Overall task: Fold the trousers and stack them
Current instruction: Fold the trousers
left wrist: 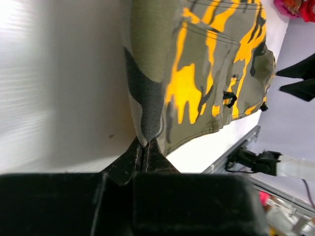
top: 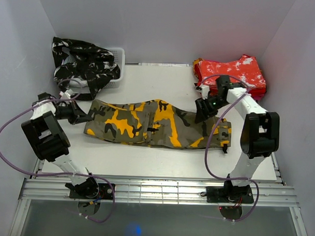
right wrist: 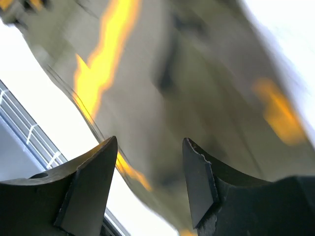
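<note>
The olive trousers (top: 157,123) are lying flat across the counter (top: 145,159). The left fingers (left wrist: 125,169) are pinching their edge tight (the right fingers (right wrist: 91,182) are standing apart above them).

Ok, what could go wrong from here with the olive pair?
1. Only the left end effector pinches the olive trousers, and at a thin edge, so a pull may slip it free.
2. The right end effector hangs open above the cloth, so a one-sided lift could bunch it.
3. The purple cable on the right arm loops by the right end and might snag.
</note>
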`<state>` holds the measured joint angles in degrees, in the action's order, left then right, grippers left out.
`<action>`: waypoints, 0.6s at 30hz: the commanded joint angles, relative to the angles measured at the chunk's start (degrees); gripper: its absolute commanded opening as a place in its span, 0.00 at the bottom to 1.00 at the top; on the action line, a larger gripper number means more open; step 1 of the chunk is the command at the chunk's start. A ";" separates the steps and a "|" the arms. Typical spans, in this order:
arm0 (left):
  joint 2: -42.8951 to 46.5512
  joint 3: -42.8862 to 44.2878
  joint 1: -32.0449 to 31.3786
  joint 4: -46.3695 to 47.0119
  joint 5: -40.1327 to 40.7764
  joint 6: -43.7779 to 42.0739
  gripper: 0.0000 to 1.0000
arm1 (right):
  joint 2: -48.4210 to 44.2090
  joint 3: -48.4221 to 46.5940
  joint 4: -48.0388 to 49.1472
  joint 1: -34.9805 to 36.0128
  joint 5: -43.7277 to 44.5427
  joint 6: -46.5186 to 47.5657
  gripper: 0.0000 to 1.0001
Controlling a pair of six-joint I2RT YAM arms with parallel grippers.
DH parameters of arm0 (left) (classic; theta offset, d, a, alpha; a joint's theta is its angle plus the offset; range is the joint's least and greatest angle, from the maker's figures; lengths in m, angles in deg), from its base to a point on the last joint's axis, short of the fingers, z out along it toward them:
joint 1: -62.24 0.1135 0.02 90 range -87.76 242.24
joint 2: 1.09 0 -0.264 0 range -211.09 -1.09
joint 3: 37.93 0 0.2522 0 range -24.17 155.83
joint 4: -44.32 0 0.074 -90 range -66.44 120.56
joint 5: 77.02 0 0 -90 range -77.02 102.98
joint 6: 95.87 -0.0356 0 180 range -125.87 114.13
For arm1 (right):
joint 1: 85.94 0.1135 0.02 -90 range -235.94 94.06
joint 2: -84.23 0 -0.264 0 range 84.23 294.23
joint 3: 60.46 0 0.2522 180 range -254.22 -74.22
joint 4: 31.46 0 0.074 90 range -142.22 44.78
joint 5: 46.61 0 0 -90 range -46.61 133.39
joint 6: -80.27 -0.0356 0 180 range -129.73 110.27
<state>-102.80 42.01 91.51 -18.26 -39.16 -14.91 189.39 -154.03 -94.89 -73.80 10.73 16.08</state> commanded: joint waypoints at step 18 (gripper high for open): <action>3.98 19.60 6.41 -24.83 -2.88 -15.31 0.00 | -2.52 11.60 2.47 -25.59 -0.29 -1.54 0.68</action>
<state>-101.58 57.79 97.37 -40.92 -38.92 -29.99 185.35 -143.63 -98.26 -99.75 12.30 16.60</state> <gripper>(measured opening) 0.041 0.678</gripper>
